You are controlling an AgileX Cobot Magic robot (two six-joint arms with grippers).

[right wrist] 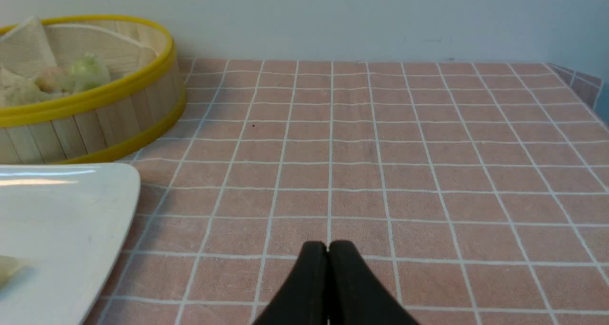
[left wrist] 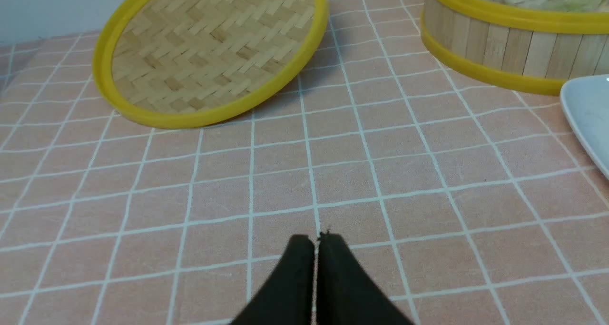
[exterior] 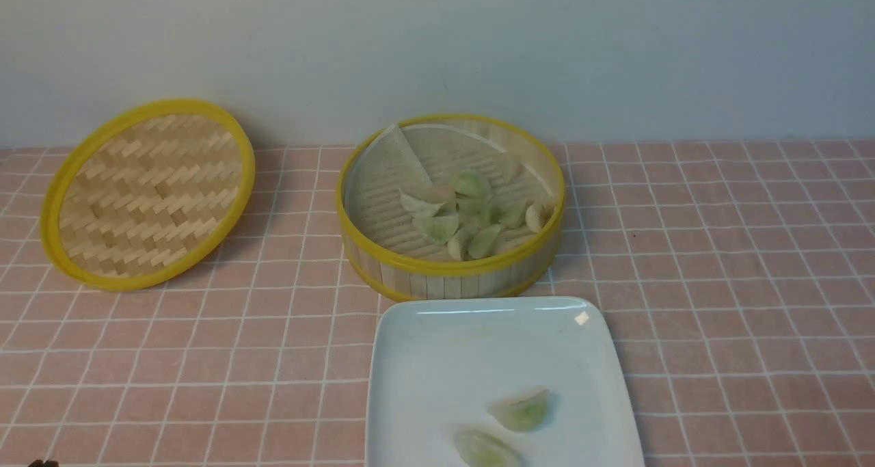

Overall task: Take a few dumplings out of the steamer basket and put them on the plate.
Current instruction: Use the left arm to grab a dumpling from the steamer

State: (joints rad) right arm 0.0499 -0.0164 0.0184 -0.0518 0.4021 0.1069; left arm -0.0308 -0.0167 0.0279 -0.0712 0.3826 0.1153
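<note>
The left gripper (left wrist: 317,238) is seen with its jaws pressed together on nothing, low over the pink checked cloth (left wrist: 380,172). The right gripper (right wrist: 328,245) is likewise closed and empty. Near the right one lies the plate (exterior: 437,357), on which two dumplings (exterior: 521,410) are set. Just behind it, more are heaped in the steamer basket (exterior: 444,275). The lid (exterior: 147,193) is tilted well off to the left.

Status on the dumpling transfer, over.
Left gripper, right gripper shut, empty. Two dumplings on plate, rest in steamer basket. Lid aside, left of basket.
</note>
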